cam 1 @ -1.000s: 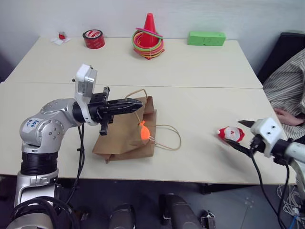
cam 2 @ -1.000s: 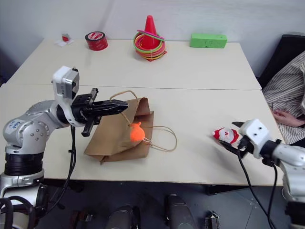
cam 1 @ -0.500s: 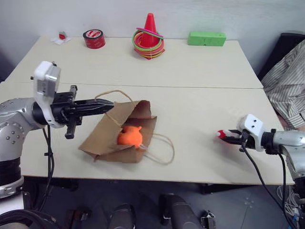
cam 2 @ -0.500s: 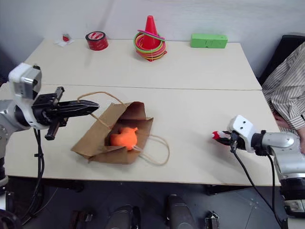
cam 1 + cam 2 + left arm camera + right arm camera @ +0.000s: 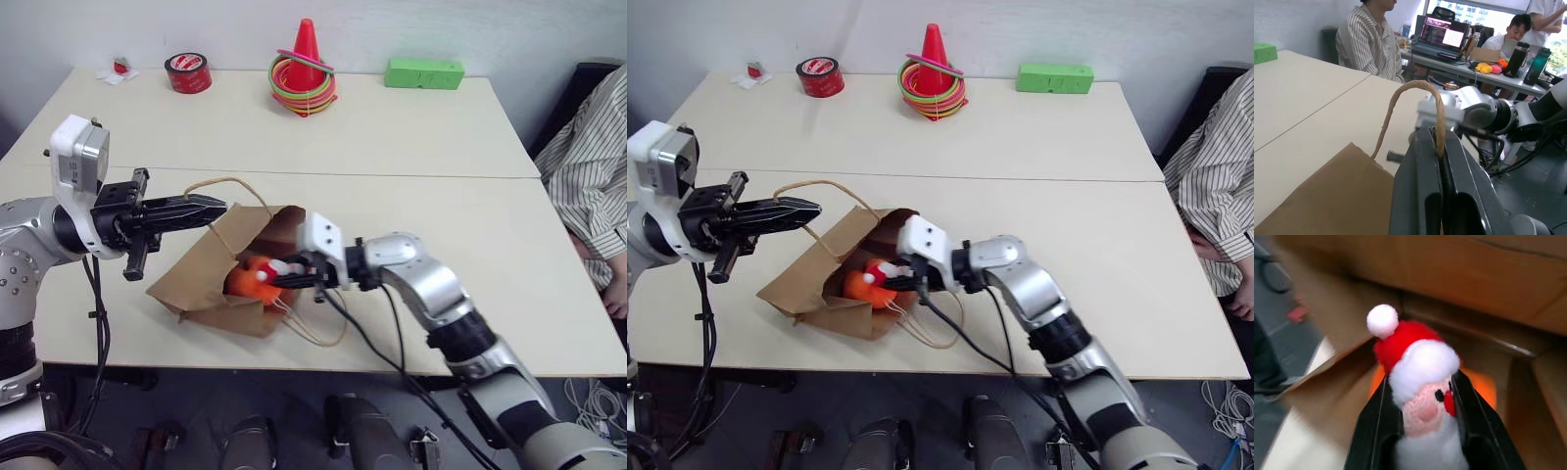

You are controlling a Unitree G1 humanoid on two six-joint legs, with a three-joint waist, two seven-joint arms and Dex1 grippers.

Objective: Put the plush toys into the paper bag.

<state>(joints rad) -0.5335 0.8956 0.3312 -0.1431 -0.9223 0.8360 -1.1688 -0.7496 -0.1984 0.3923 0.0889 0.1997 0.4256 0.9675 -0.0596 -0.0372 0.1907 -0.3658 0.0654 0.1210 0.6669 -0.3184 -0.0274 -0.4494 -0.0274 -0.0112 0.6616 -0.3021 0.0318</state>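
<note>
Both grippers were clenched. Left gripper (image 5: 217, 205) pinched the bag (image 5: 201, 279) handle (image 5: 1409, 100). Right gripper (image 5: 1422, 423) held the Santa toy (image 5: 1418, 377) at the bag's mouth, near the orange toy (image 5: 241, 282).

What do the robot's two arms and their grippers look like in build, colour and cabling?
Both arms are rounded silver-grey metal segments with black joints. Each wrist carries a white boxy camera housing ahead of slim black two-finger grippers: left gripper, right gripper. Black cables hang loose from each forearm.

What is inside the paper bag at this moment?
The orange plush toy lies inside the paper bag. The Santa toy, held in the right claw, is at its mouth. The bag's deeper part is covered by paper.
</note>
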